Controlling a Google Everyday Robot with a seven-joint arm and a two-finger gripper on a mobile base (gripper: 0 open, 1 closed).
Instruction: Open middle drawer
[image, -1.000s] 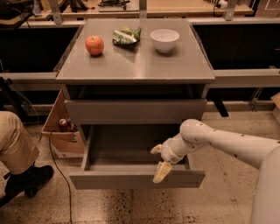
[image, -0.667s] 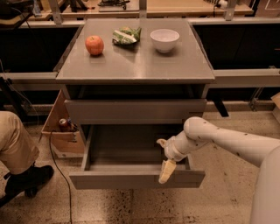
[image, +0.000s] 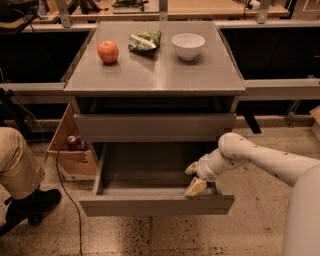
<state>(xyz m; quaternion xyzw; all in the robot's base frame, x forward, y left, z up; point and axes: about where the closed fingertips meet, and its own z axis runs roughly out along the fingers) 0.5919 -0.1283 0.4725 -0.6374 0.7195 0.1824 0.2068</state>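
The middle drawer (image: 156, 204) is pulled well out of the grey cabinet, showing its wide shallow grey tray (image: 150, 172). A closed grey drawer front (image: 155, 127) sits above it. My gripper (image: 194, 178) is at the right end of the open drawer, just behind its front panel and above the tray. Its cream fingers (image: 196, 187) stand apart and hold nothing. The white arm (image: 265, 160) reaches in from the right.
On the cabinet top (image: 155, 70) are a red apple (image: 108, 51), a green snack bag (image: 143, 41) and a white bowl (image: 188, 45). A person's leg and black shoe (image: 22, 200) are at the left. A cardboard box (image: 70, 150) stands beside the cabinet.
My gripper has shifted slightly right along the inside of the drawer front. The drawer has not visibly moved.
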